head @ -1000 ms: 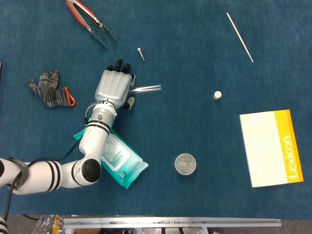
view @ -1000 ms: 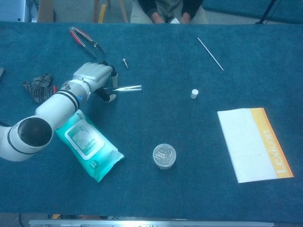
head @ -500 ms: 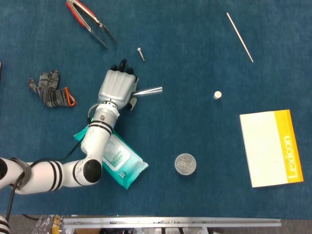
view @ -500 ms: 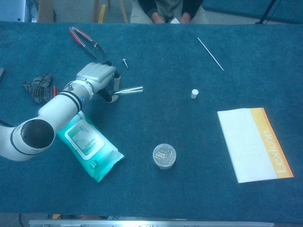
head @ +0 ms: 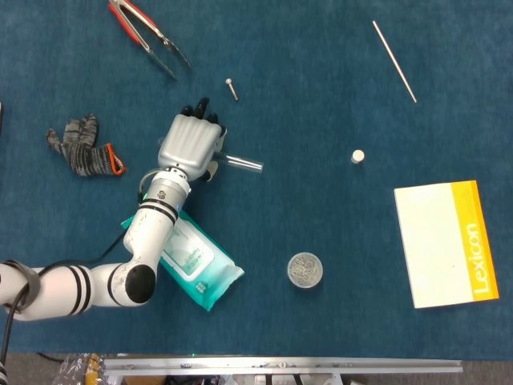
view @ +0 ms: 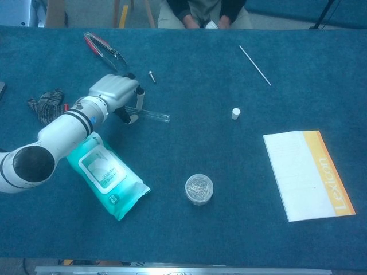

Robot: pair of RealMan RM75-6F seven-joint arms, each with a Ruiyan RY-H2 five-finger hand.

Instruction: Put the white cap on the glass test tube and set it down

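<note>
My left hand [head: 189,143] [view: 113,91] grips one end of the glass test tube [head: 242,164] [view: 150,114], which sticks out to the right and slants slightly down toward the blue cloth. The small white cap [head: 357,156] [view: 235,113] stands alone on the cloth well to the right of the tube's free end. My right hand shows in neither view.
A wet-wipes pack [head: 191,258] lies under the left forearm. Red-handled tongs [head: 144,34], a screw [head: 232,87] and a grey glove [head: 83,146] lie at the upper left. A round clear tub sits centre front, a thin rod [head: 393,61] upper right, a yellow-edged booklet [head: 445,241] right.
The left hand has turned a little with the tube in it. The tube's free end swung from pointing level to the right to slanting downward.
</note>
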